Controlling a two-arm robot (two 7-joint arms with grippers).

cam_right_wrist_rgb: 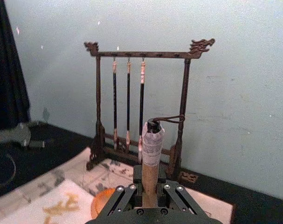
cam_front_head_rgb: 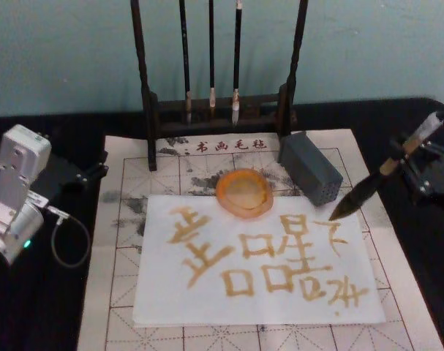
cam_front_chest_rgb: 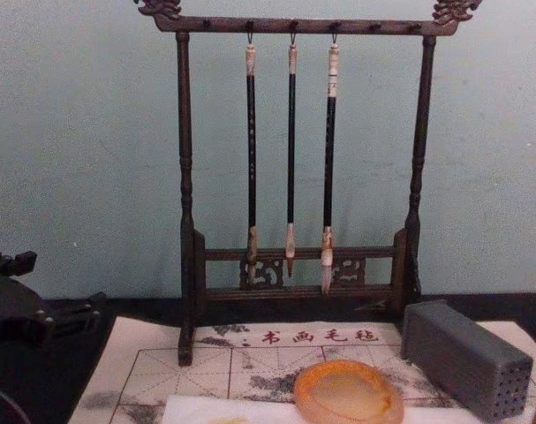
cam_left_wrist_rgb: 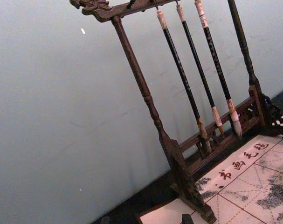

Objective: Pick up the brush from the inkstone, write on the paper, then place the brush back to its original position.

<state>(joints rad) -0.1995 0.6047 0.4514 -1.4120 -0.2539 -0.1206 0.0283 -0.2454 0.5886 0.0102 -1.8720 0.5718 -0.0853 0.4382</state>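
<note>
Black left gripper (cam_front_head_rgb: 86,174) is parked beside the mat (cam_front_head_rgb: 126,292). The paper (cam_front_head_rgb: 207,303) is filled with characters, so the writing seems done. The brush (cam_front_head_rgb: 388,167), clamped in the right gripper (cam_front_head_rgb: 410,152) near the paper's right edge, must be carried left onto the inkstone (cam_front_head_rgb: 243,193).

The right arm reaches in from the right side. The right gripper (cam_front_head_rgb: 410,148) is raised, with its fingers clamped on the handle of the brush (cam_front_head_rgb: 360,196). The left arm is parked at the left, and the left gripper (cam_front_head_rgb: 90,173) points inward.
</note>
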